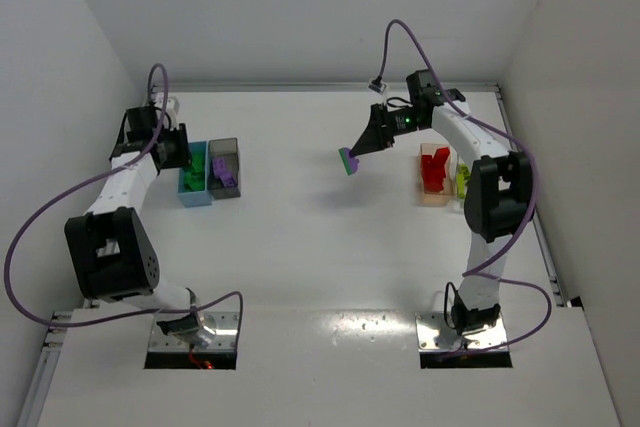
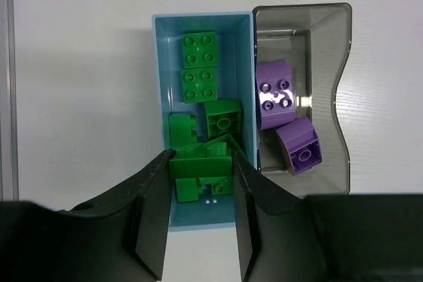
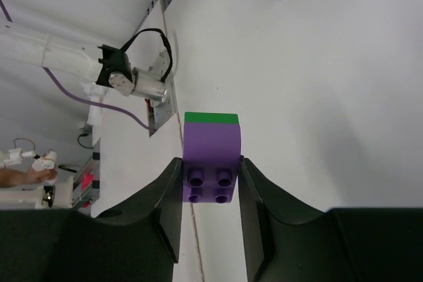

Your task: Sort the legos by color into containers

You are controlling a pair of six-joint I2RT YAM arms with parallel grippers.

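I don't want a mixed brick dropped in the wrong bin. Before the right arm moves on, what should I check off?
1. Right hand grips the purple brick squarely between both fingers: ok.
2. That brick is a single colour: not ok, a green layer sits on its far end.
3. Grey bin has room beside the two bricks in it: ok.
4. Left hand is out of the way of the grey bin: not ok, it hangs over the blue bin right beside it, shut on a green brick.
5. Blue bin holds only green, grey bin only purple: ok.
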